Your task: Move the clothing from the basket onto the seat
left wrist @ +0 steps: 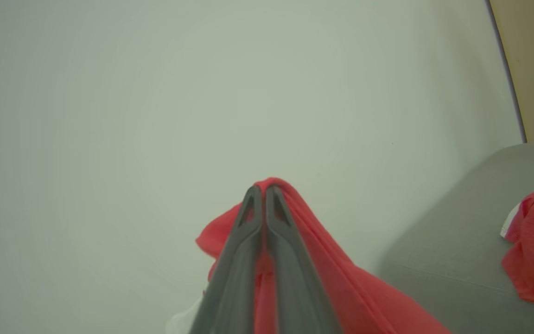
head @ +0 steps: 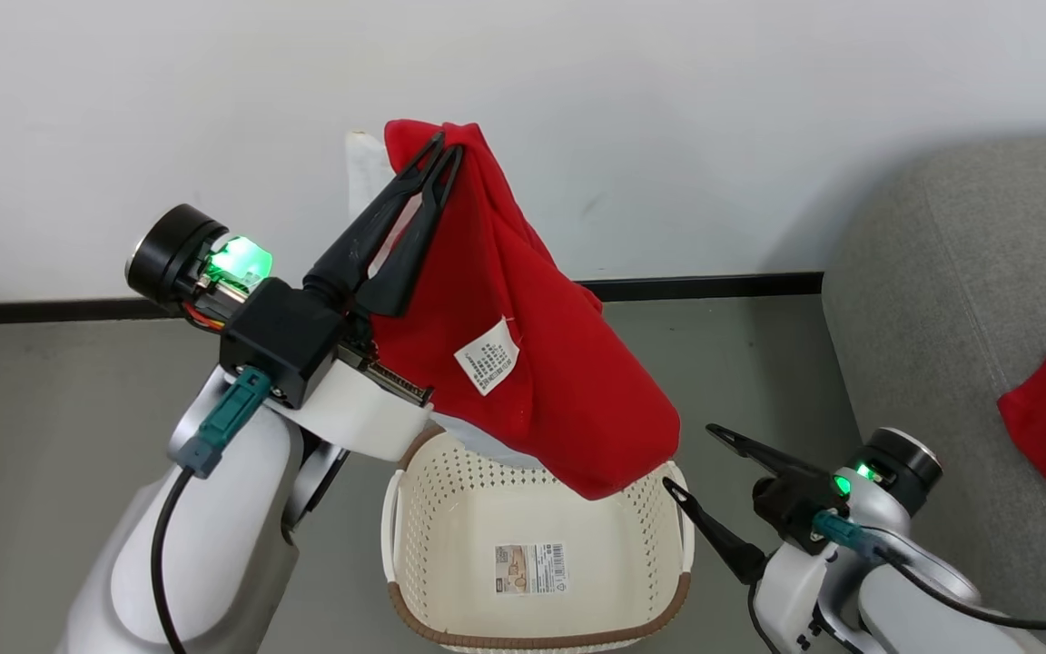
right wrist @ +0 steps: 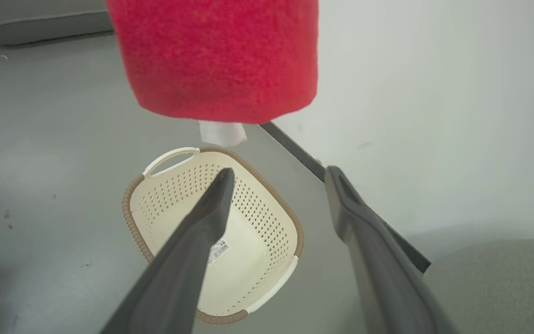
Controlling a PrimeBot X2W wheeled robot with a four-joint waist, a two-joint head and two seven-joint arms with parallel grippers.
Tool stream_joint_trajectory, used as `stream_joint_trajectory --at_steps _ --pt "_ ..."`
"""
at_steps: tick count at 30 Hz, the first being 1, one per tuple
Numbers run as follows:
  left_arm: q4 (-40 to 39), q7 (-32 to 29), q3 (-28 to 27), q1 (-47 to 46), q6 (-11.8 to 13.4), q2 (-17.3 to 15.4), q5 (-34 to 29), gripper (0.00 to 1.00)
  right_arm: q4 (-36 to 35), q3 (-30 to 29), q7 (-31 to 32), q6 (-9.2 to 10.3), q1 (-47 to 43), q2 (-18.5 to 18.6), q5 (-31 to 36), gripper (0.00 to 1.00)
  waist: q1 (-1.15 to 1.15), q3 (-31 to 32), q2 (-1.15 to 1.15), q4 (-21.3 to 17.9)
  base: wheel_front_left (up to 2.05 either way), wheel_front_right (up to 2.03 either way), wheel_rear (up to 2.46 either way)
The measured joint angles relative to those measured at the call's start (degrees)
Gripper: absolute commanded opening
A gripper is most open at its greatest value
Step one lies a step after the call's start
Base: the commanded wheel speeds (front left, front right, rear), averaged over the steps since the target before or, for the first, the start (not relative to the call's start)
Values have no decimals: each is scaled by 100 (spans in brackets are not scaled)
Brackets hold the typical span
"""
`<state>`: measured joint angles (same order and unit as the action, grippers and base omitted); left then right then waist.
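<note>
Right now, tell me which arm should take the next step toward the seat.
Left. The left end effector is shut on the garment, which hangs clear above the basket, so it probably only needs carrying to the seat. The right end effector is open and empty beside the basket.

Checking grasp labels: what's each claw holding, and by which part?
Left claw shut on the red garment, pinching a fold at its top; rest hangs free. Right claw open, empty.

The clothing point(head: 559, 381) hides part of the basket point(head: 437, 536) rim.
</note>
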<state>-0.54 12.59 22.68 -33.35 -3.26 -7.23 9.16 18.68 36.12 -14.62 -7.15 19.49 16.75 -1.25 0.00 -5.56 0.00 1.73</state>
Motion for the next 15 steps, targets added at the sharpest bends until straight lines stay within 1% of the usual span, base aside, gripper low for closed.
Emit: stream_joint_trajectory --at_steps 2,8,15 --pt "-30 -52 25 0 -1 18 2 0 82 96 0 0 107 1 179 100 0 32 0 44 0 0 0" --pt "-103 -153 77 0 -1 40 92 0 259 175 -1 0 236 -142 352 100 0 87 0 172 0 0 0" --pt "-178 -252 111 0 -46 38 92 0 96 141 -1 0 424 -360 490 100 0 81 0 285 0 0 0"
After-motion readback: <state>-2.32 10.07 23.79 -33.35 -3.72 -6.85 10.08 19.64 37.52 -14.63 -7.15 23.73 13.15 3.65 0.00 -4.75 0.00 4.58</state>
